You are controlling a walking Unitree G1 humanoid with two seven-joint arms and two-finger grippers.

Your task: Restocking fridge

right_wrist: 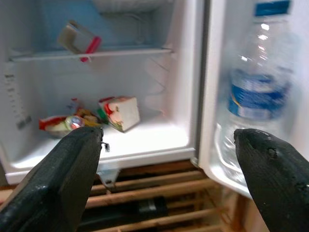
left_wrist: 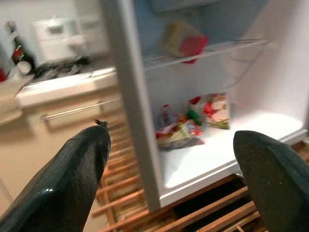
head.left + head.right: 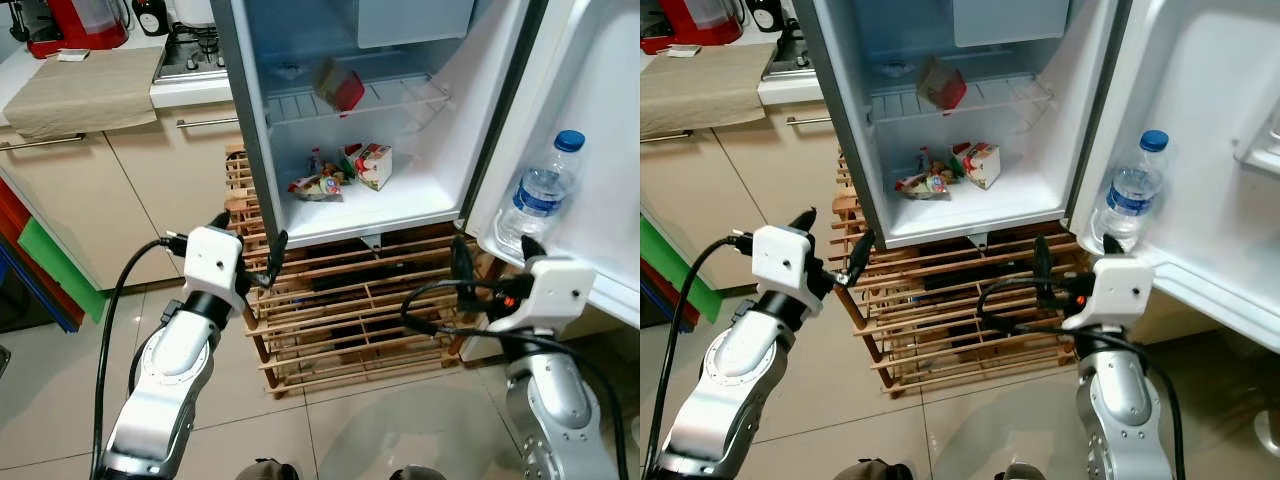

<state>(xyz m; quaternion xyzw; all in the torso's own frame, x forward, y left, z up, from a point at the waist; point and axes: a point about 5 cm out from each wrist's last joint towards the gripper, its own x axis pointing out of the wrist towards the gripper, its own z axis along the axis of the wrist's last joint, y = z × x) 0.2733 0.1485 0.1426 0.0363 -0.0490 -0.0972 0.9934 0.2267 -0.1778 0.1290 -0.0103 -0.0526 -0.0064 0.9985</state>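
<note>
Now both claws are released and empty; right gripper (image 3: 490, 262) sits near the water bottle (image 3: 541, 191) at two o'clock and could topple it

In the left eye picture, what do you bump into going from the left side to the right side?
Red appliance → stove burner → left hand → snack packets → juice carton on the fridge floor → water bottle in the door.

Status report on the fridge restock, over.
Left gripper and right gripper open, empty, before open fridge. Water bottle in door; cartons inside. Nothing blocking.
</note>
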